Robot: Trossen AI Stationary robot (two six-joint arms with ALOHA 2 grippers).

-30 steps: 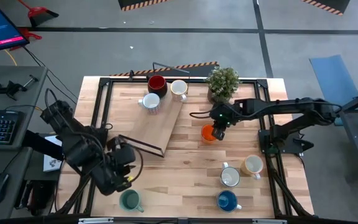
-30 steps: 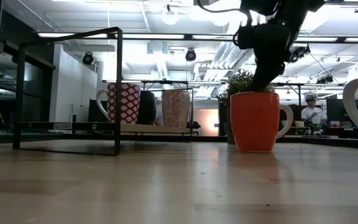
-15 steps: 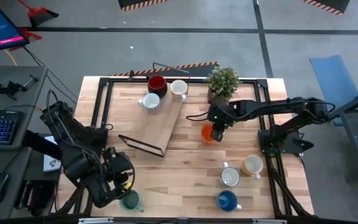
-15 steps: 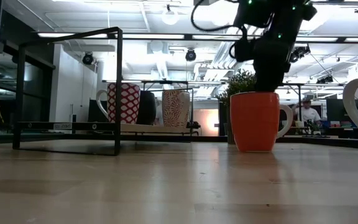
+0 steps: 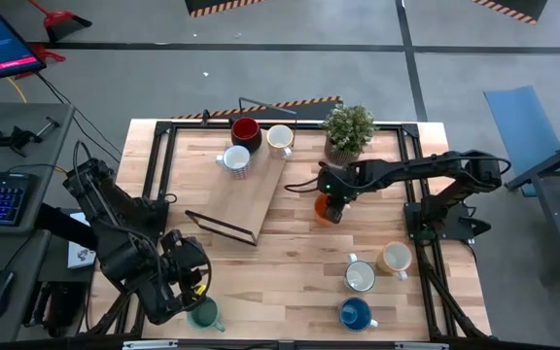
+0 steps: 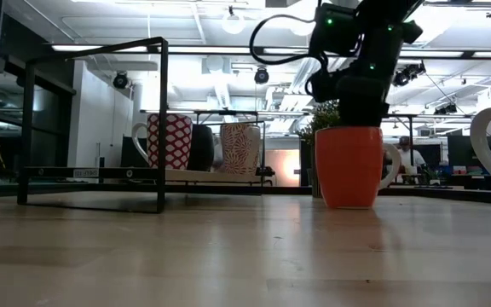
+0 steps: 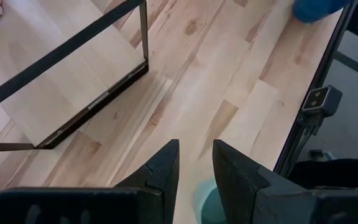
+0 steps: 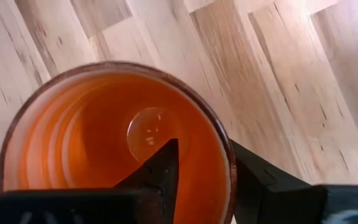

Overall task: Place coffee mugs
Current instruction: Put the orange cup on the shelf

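Note:
The orange mug (image 5: 321,206) stands upright on its base on the table, seen also in the low view (image 6: 348,166) and from above in the right wrist view (image 8: 92,143). My right gripper (image 5: 333,207) (image 8: 204,162) hangs over it, open, with one finger inside the mug and one outside its wall. My left gripper (image 5: 195,290) (image 7: 196,152) is open by a narrow gap and hovers well above the teal-green mug (image 5: 204,313) (image 7: 205,199) near the table's near edge, touching nothing. My right gripper comes from above, pointing down, astride the orange mug's rim (image 8: 229,163) on its right side. One finger (image 8: 163,168) is inside and one (image 8: 260,180) outside, close to the wall. I cannot tell whether either finger touches the wall. The mug stands on the table.
A wooden board in a black frame (image 5: 217,226) carries a dark red mug (image 5: 246,129), a white mug (image 5: 280,139) and a patterned mug (image 5: 234,158). A potted plant (image 5: 348,131) stands just beyond the orange mug. White (image 5: 360,277), tan (image 5: 395,258) and blue (image 5: 356,313) mugs sit near the right near corner.
My right gripper has moved a little toward the table's left and lower over the orange mug, which has stayed in place. My left gripper has moved toward the near edge, down toward the teal-green mug, and has then held still.

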